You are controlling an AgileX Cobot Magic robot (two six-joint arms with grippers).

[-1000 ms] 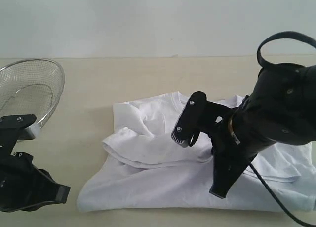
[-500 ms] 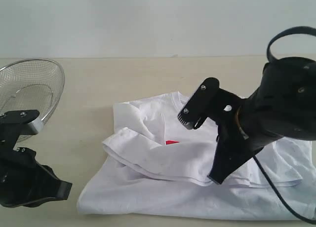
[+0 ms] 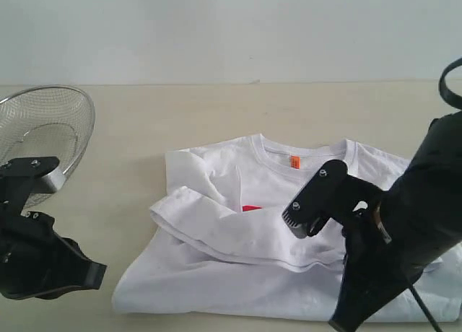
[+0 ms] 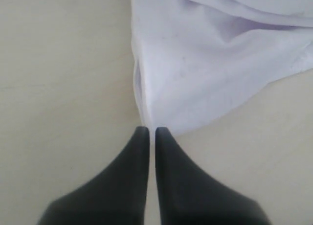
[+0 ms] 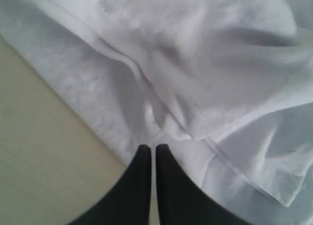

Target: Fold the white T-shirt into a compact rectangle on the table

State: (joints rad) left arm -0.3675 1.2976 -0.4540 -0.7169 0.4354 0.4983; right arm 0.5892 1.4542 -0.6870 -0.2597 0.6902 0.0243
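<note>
On my far left a round wire-mesh basket (image 3: 45,130) sits tilted on the bench (image 3: 180,108), well apart from the cloth. Just near of it I see my left arm, a black bulk low at the near-left edge of the exterior view, and its left tool (image 4: 147,132) points toward the shirt's near-left corner. In the left wrist view its two dark fingers (image 4: 127,156) are pressed together with only a hairline between them, so I read it as closed. The corner of the fabric comes right up to the tips, but I cannot tell whether any cloth is pinched there. The white T-shirt (image 3: 238,231) lies flat on the bench from the middle out to the right, with its collar toward the far side and the orange neck tag (image 3: 294,161) showing inside the neckline. Its left side is folded in over the chest in a soft, rumpled flap, and a small patch of red print (image 3: 251,208) peeks out beside that flap. On the right, my right arm (image 3: 419,224) stands in front of the shirt's right half and hides part of it. The right tool (image 5: 149,147) is closed too, its fingers tight together with nothing between them. Its tips hang over the shirt's near edge, where stitched hems (image 5: 205,124) overlap in layers and bare bench shows to one side.
</note>
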